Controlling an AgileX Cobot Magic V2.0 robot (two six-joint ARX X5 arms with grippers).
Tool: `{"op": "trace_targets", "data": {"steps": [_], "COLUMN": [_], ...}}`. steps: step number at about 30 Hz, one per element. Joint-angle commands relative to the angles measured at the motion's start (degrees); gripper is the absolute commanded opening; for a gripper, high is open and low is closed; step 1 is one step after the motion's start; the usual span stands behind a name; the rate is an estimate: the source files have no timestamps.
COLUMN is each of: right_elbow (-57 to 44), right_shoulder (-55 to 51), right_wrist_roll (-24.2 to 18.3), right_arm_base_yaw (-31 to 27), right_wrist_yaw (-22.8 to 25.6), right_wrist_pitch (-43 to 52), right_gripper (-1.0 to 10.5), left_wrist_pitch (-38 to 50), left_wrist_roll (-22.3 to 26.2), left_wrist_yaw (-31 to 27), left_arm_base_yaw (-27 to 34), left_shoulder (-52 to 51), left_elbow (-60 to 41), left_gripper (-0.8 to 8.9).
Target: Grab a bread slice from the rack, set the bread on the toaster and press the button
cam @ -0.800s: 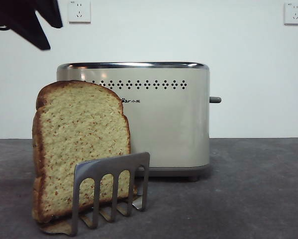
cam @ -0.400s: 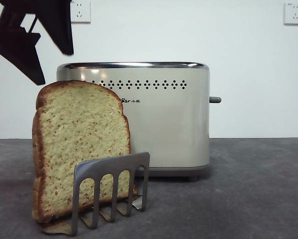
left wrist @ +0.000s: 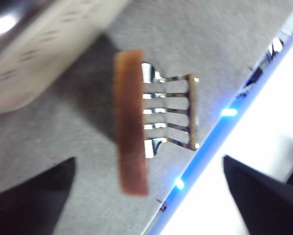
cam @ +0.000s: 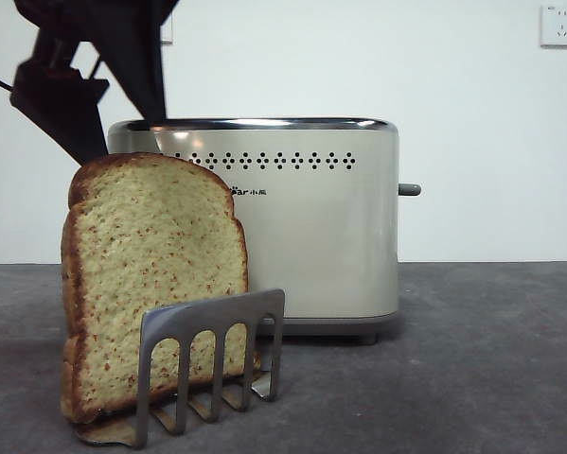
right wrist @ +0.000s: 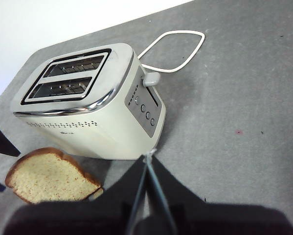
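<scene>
1. Left claw [left wrist: 146, 196]: jaws spread wide apart, empty, poised above the slice of bread [left wrist: 131, 127]; in the front view seen as a dark shape [cam: 103, 85] just above and behind the domed crust, not touching.
2. Slice of bread [cam: 155, 284]: standing on edge in the rack [cam: 212, 355], near the front edge of the tabletop [cam: 472, 359], on the left arm's side; leaning slightly, crumb face toward the front camera.
3. Key relation: bread directly below the left claw; in the left wrist view, top crust visible as a narrow brown band lying in the gap between the two jaws, one jaw to each broad face. Long axis of the crust band judged to run across the line joining the jaws, so a straight descent looks suited to a pinch on the faces.
4. Rack [left wrist: 173, 112]: steel dividers beside one face of the slice; a jaw on that side would need to stay above them.
5. Toaster [cam: 264, 222]: behind the bread, further from the front edge; two open slots facing up in the right wrist view [right wrist: 70, 73]. Button [cam: 409, 189]: grey stub on the narrow side, facing the right arm.
6. Right claw [right wrist: 148, 161]: jaws closed together, empty, held high, well apart from the bread; nearer the button side of the toaster.
7. Stage judged: approach to pick-up; nothing gripped yet.
</scene>
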Motion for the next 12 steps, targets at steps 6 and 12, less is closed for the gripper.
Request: {"op": "trace_targets", "data": {"steps": [6,12], "right_elbow": [0.22,0.22], "right_shoulder": [0.00,0.00], "right_wrist_roll": [-0.66,-0.66], "right_arm_base_yaw": [0.02,0.02], "right_wrist_yaw": [-0.20,-0.20], "right_wrist_pitch": [0.28,0.26], "right_gripper": [0.0,0.0], "left_wrist_pitch": [0.31,0.63], "left_wrist_roll": [2.16,2.14], "left_wrist_yaw": [-0.13,-0.22], "left_arm_base_yaw": [-2.25,-2.27], "left_shoulder": [1.44,2.49], "left_elbow": [-0.07,-0.07], "left_gripper": [5.74,4.87]}}
